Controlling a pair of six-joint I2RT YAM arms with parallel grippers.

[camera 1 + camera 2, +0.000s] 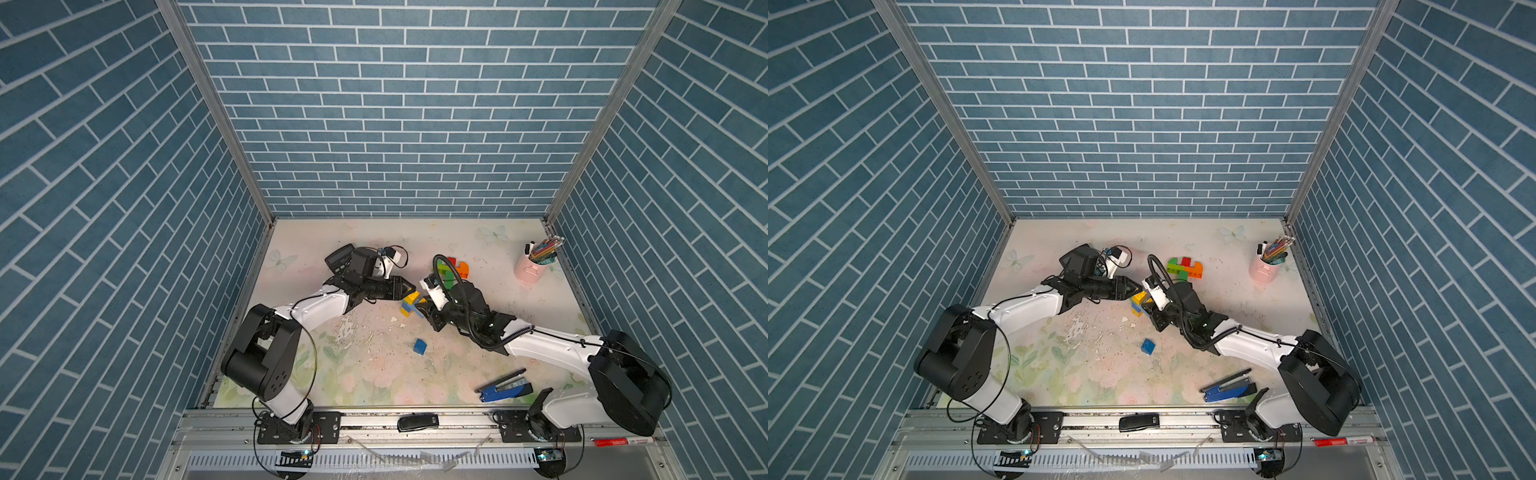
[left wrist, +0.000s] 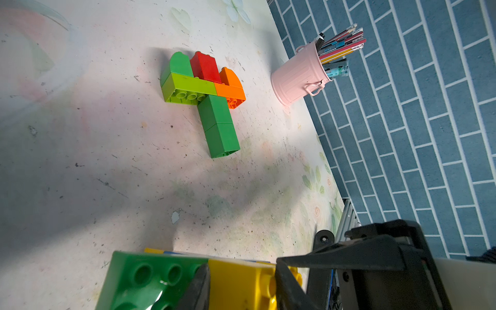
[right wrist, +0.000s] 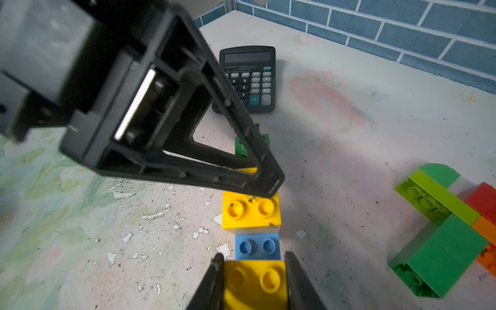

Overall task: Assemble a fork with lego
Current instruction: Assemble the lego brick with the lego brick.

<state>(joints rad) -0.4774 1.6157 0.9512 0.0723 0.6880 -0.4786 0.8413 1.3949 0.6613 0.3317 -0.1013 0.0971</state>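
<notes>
The left fingers point(image 2: 287, 292) and right fingers point(image 3: 212, 287) both squeeze the lego row point(image 3: 252, 212), which looks light, hard and slippery and is best held by its flat sides.

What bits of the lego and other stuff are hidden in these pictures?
Calculator: in a top view, mostly under the left arm.
Green brick: right wrist view, behind fingers of the left gripper.
Yellow brick: right wrist view, cut by the picture's edge.
Pens: both top views, too small to count.
</notes>
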